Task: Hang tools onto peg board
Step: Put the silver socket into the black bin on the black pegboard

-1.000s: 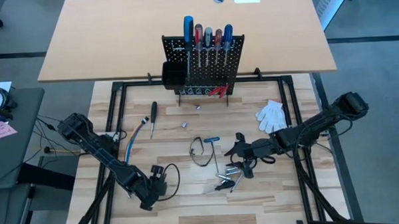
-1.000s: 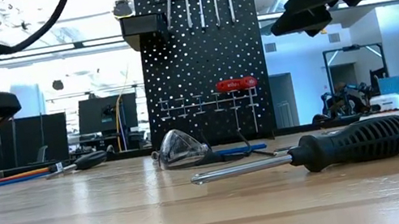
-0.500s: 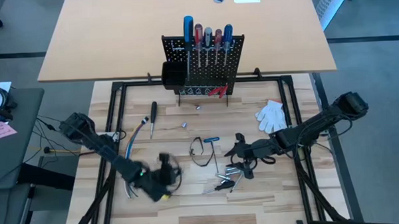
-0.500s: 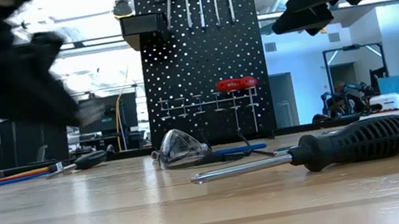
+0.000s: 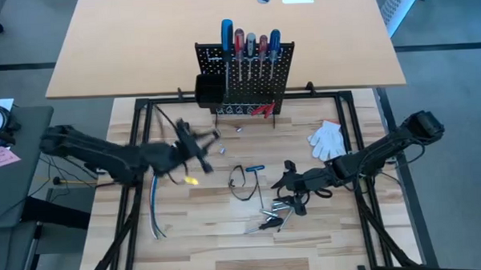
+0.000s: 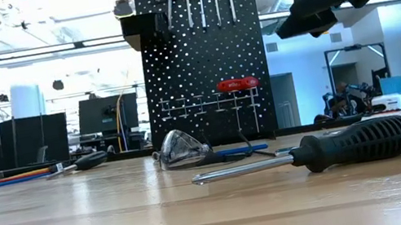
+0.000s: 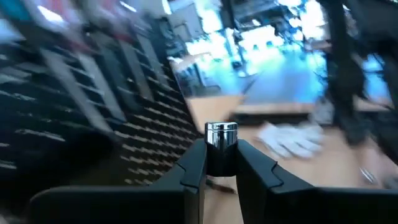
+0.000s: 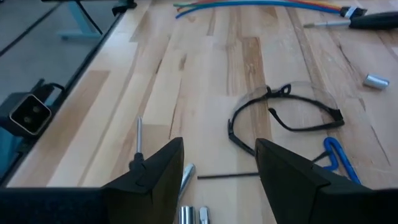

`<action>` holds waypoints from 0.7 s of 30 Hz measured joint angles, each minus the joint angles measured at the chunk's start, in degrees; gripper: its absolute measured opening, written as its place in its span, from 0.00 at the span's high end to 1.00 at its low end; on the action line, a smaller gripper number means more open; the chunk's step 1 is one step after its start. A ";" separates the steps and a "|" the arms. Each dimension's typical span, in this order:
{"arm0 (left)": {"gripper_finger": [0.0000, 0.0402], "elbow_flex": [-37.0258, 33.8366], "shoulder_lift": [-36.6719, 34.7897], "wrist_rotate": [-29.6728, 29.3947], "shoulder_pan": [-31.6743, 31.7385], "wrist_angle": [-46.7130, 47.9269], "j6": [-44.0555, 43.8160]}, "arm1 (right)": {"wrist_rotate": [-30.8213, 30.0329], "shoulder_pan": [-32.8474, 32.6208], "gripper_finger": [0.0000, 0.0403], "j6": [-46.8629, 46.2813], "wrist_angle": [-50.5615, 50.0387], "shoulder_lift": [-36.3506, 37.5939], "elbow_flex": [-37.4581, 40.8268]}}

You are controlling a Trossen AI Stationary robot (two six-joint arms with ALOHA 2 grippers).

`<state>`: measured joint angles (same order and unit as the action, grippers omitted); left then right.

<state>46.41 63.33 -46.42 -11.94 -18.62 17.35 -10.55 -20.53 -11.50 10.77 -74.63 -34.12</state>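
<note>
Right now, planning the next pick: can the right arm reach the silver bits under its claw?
Probably yes: the open right claw hovers over the silver bits, nothing between; the left claw, holding a socket, is near the peg board.

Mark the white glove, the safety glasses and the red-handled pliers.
white glove (image 5: 326, 139), high view, on its palm.
safety glasses (image 8: 283, 116), right wrist view, on the frame's top bar.
red-handled pliers (image 6: 237, 84), low view, on the red handles.

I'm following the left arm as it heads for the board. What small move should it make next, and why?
Probably carry on toward the peg board and slow down. The left gripper is shut on a small silver bit, and the high view shows it a little short of the board's foot. The right gripper waits open over the loose tools nearer the front edge.
</note>
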 joint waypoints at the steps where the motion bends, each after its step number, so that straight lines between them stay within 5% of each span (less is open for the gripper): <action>1: 0.89 1.53 -1.53 0.65 1.68 3.00 0.33 | 0.00 0.04 0.49 0.30 -0.30 0.00 -0.01; 5: 0.89 11.91 -1.19 1.39 9.17 22.12 -1.38 | 0.00 0.79 0.49 3.77 -0.45 0.00 0.00; 13: 0.89 41.29 16.03 4.41 23.74 60.74 -9.77 | -0.02 5.19 0.49 7.68 -4.69 2.59 -0.01; 21: 0.89 64.19 32.89 11.13 30.34 81.36 -13.71 | -0.02 7.13 0.49 8.54 -11.63 6.28 -0.01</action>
<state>110.60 96.22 -35.28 18.40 62.75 3.64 -10.57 -13.40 -2.96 -0.86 -68.35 -34.13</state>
